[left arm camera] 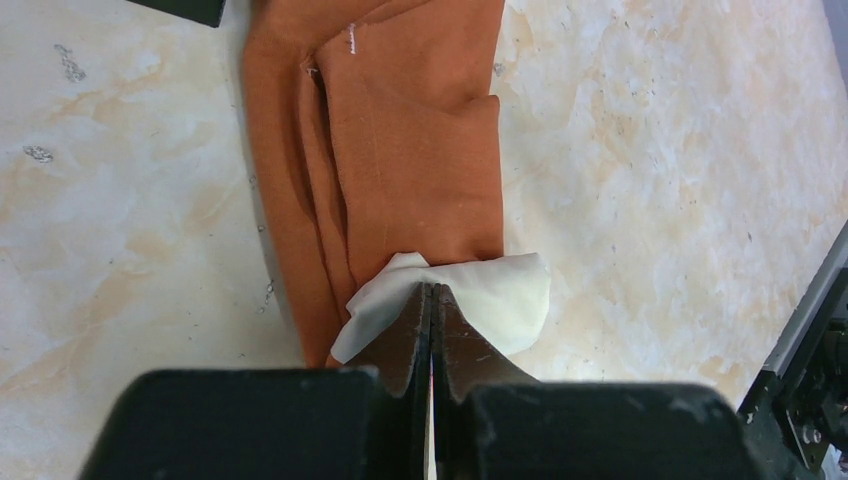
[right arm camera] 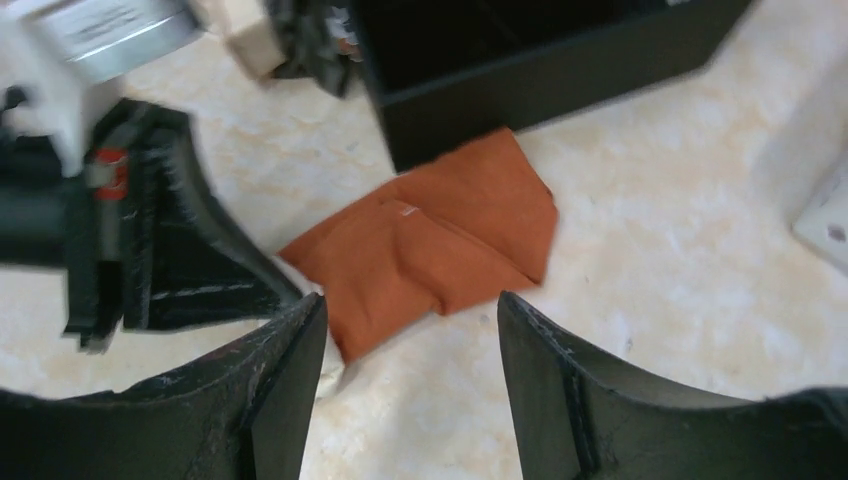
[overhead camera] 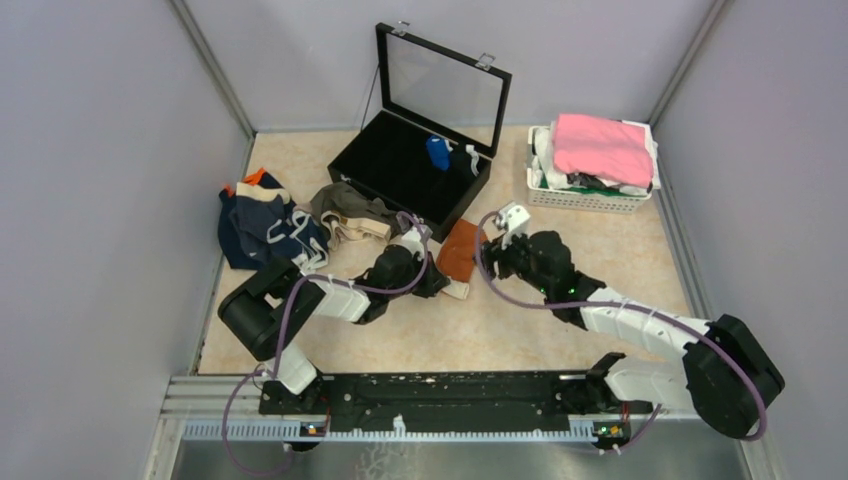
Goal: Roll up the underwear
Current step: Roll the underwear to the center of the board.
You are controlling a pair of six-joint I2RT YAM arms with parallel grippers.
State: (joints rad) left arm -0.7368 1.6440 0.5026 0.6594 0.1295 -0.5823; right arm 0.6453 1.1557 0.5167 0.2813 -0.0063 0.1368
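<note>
**Desk (overhead camera: 620, 260), left to right**

- Far left, by the side wall: heap of underwear, navy brief (overhead camera: 262, 232) with the olive-brown brief (overhead camera: 350, 210) just right of it. Both are loose and unrolled.
- Left arm: elbow bent, forearm reaching right across the desk. The left gripper (left arm camera: 432, 292) is low, its jaws pressed together on the cream flap at the near end of the rust-orange brief (left arm camera: 420, 150).
- Centre: the rust-orange brief is folded into a narrow strip and lies flat. Its far end is just beside the near wall of the black box (overhead camera: 410, 165), whose lid is up. There is bare desk on its near and right sides.
- Right arm: reaching in from the right. The right gripper (right arm camera: 410, 310) hangs over the brief with its jaws apart, holding nothing.
- Far right: white basket (overhead camera: 585, 198) with a pink cloth (overhead camera: 602, 145) on top, well apart from the brief.
</note>
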